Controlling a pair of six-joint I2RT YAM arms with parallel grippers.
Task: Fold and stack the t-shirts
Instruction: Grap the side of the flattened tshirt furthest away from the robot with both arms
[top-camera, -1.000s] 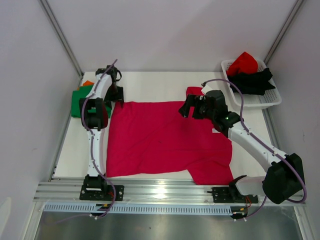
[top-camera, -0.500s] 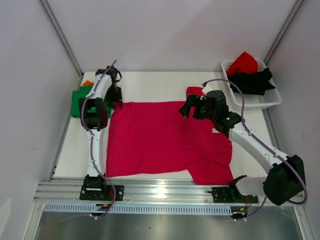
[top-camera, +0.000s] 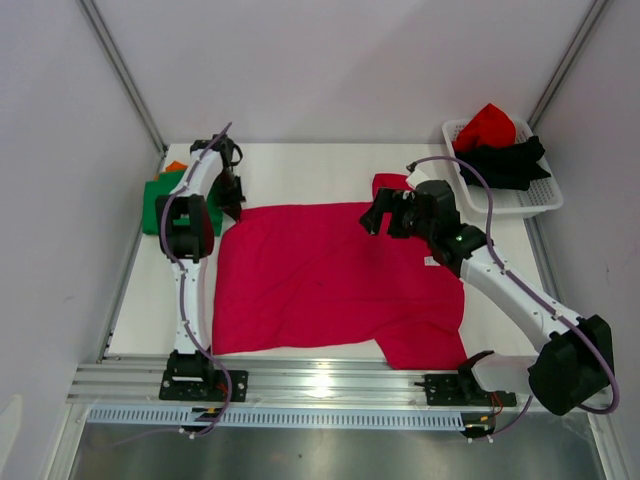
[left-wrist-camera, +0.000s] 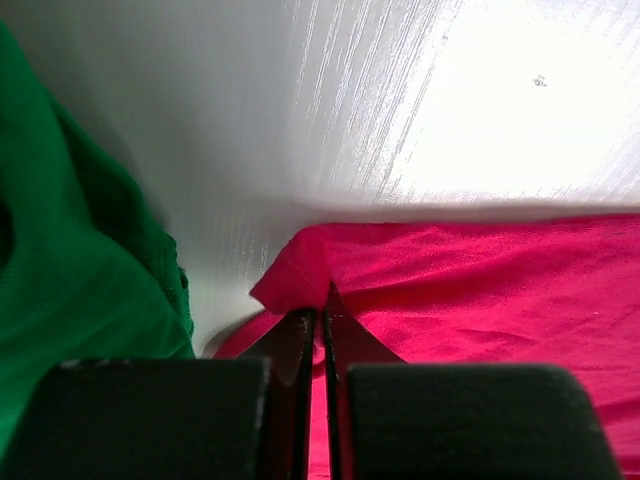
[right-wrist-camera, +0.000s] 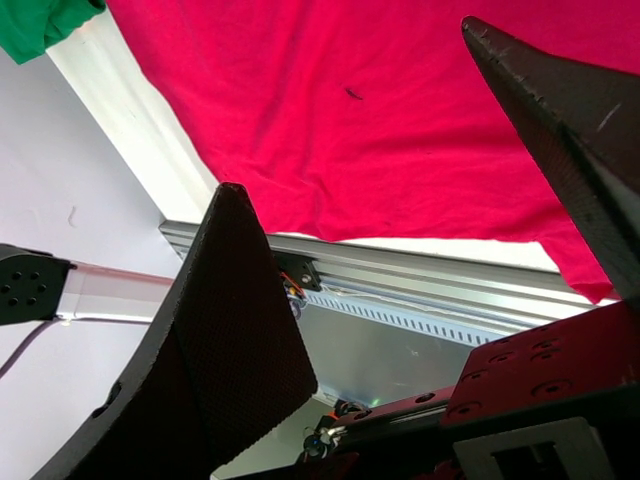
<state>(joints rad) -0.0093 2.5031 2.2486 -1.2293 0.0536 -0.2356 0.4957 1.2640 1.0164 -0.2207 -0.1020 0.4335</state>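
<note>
Plain magenta-pink t-shirt (top-camera: 330, 275), green t-shirt (top-camera: 152, 206), orange t-shirt (top-camera: 176, 166), red t-shirt (top-camera: 487, 125) and black t-shirt (top-camera: 505, 163); the desk (top-camera: 300, 170) is white (faintly streaked), the basket (top-camera: 536, 205) white lattice.

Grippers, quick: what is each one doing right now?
Left gripper: jaws shut on a corner of the pink shirt.
Right gripper: jaws open, holding nothing.

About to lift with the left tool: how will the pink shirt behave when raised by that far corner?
Probably floppy: the pink shirt lies flat with soft creases, and its corner bunches where the left tool pinches it. It likely drapes and drags rather than lifting whole. Looks thin, so probably light.
</note>
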